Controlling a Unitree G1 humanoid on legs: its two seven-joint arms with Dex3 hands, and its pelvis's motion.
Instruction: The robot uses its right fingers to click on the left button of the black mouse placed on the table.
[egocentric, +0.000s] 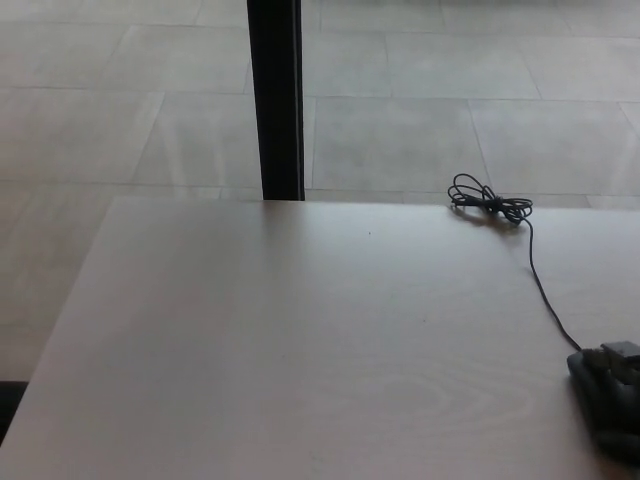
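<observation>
The black mouse (604, 400) lies at the table's right edge near the front, partly cut off by the picture's right border. Its thin black cable (543, 285) runs back to a coiled bundle (487, 203) near the far edge. A small dark piece of my right hand (622, 352) rests over the mouse's front end, on its right part as seen from here. Whether it touches a button is unclear. Most of that hand lies outside the picture. My left hand does not show.
The light wooden table (300, 340) fills the lower picture. A black vertical post (276, 100) stands behind its far edge. Grey tiled floor (420, 100) lies beyond and to the left.
</observation>
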